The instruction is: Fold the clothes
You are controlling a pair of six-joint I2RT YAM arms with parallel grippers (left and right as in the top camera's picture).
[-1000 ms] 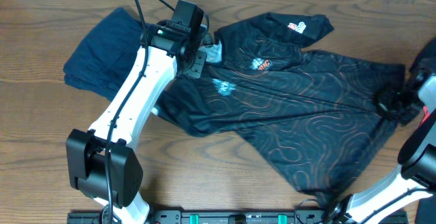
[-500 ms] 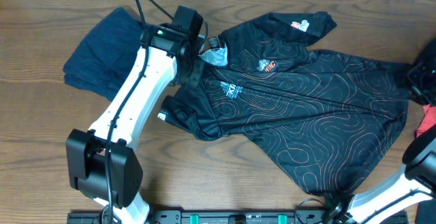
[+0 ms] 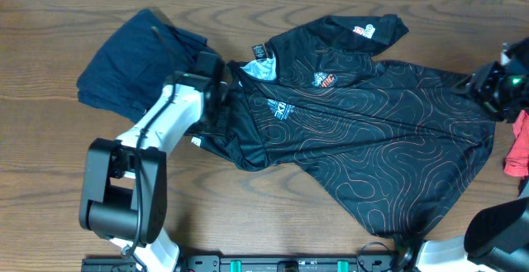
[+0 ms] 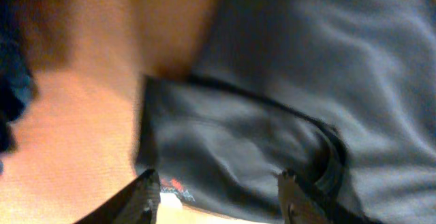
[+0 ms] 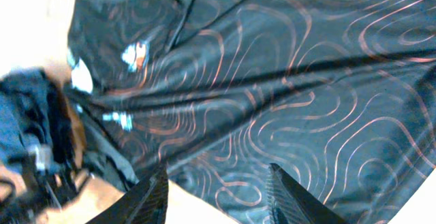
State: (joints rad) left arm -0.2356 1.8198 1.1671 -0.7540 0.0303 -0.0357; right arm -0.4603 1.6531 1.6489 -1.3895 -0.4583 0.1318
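Jersey point(image 3: 372, 140) lies spread logo side up on the surface point(image 3: 50, 164), loosely rumpled. Its long axis runs from the collar point(image 3: 260, 67) at upper left to the hem at lower right. My left gripper point(image 4: 218, 195) hangs over the collar end, just beside the near sleeve point(image 4: 231, 149); its jaws stand apart with nothing between them, and the cloth lies below and ahead of the tips. My right gripper point(image 5: 218, 191) is at the far right, off the hem-side edge. It is likewise released and empty, with the jersey stretching away from it toward the left arm. So each arm has its own end. The left is nearer the collar and sleeve, the right nearer the hem, and I judge a fold would start from whichever edge is taken first. The cloth is black with thin orange contour lines, a pale blue inner collar and small coloured logos on chest and far sleeve. A dark blue garment point(image 3: 124, 57) sits bunched at upper left, touching or just beside the collar end; I cannot tell which. A red cloth point(image 3: 519, 144) shows at the right edge.
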